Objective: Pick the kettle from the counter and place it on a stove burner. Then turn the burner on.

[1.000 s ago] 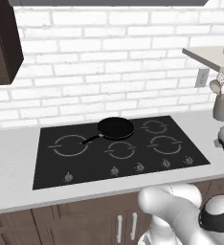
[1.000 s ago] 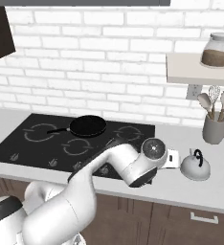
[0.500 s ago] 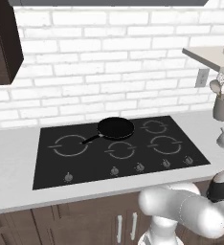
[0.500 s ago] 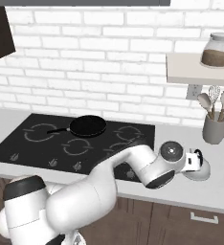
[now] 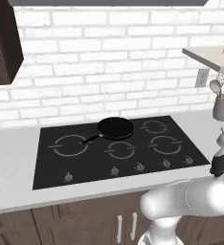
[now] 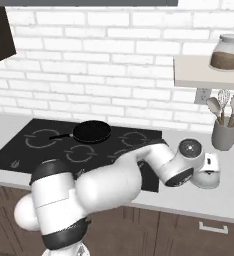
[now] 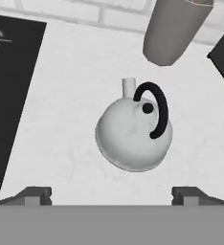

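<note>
Hovering over the kettle (image 7: 133,131), the gripper (image 7: 113,195) has its jaws spread wide with nothing between them. That kettle sits upright on the pale counter (image 7: 71,119), black handle arching over its dome, the grey utensil cup (image 7: 173,31) at about one o'clock and the cooktop (image 7: 8,91) off at nine. It looks untouched, I think.

I am seeing one kettle (image 7: 133,131), one black frying pan (image 5: 115,128), one grey cup of utensils (image 6: 225,134) and one jar (image 6: 229,52) on one shelf (image 6: 209,74). I am counting four ring markings and five knobs on the single cooktop (image 5: 51,167).
</note>
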